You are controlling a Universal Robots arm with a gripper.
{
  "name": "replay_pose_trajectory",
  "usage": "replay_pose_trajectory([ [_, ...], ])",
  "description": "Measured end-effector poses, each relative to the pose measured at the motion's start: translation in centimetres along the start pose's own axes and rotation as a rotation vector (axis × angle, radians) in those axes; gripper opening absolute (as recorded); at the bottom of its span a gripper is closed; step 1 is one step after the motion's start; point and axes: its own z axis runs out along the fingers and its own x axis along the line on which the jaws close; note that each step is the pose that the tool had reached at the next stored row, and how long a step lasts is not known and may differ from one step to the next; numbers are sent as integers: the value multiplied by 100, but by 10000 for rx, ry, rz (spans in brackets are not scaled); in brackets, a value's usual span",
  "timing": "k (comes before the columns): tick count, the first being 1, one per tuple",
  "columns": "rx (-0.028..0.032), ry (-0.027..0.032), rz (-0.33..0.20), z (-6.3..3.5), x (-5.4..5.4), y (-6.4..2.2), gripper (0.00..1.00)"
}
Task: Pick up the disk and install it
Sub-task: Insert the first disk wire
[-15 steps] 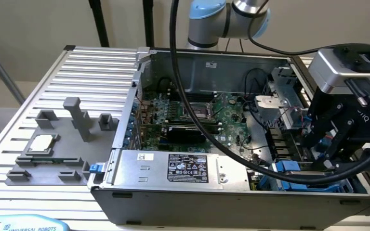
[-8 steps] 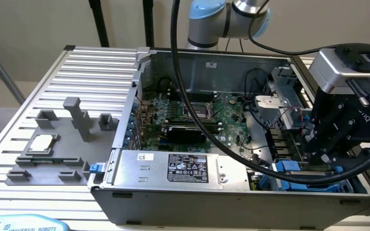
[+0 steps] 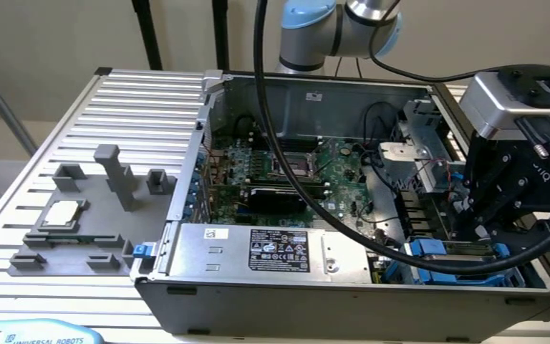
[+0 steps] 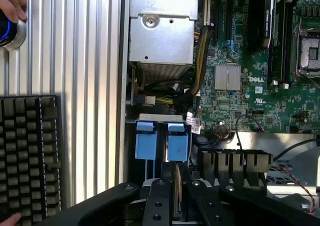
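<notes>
Fingers (image 4: 160, 206) of the gripper (image 4: 177, 207) are pinching the thin edge of the disk (image 4: 177, 183), with one black finger pressing on each side of it in the wrist view. Two blue tabs (image 4: 145, 147) are sitting just beyond the fingertips, and one of them is lining up with the pinched edge.

In the exterior view the gripper (image 3: 468, 231) is reaching down into the open computer case (image 3: 351, 304), at the corner on the exterior view's right nearest the camera. The disk (image 3: 452, 252) is sitting there in its bay, with blue rails framing it.

A silver box with a black label (image 3: 256, 251) is lying just beside the disk, toward the exterior view's left. The green motherboard (image 3: 285, 161) is lying behind that box.

The case is standing on a ribbed metal table (image 3: 132, 93). A grey holder (image 3: 74, 236) is resting on the table, well apart from the disk, and is carrying a small square chip (image 3: 60, 213).

In the wrist view a black keyboard (image 4: 27, 156) is lying on the table beside the case. A hand (image 4: 12, 1) is resting against a round blue-ringed knob (image 4: 7, 31).
</notes>
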Motion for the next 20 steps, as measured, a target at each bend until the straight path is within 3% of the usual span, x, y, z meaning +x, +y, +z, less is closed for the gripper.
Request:
replay_pose_trajectory([
  [13, 9, -8, -2, 1, -19, -1, 19],
  [18, 52, -296, -15, -2, -31, -55, 19],
  [20, 63, -365, -19, -5, -42, -89, 19],
])
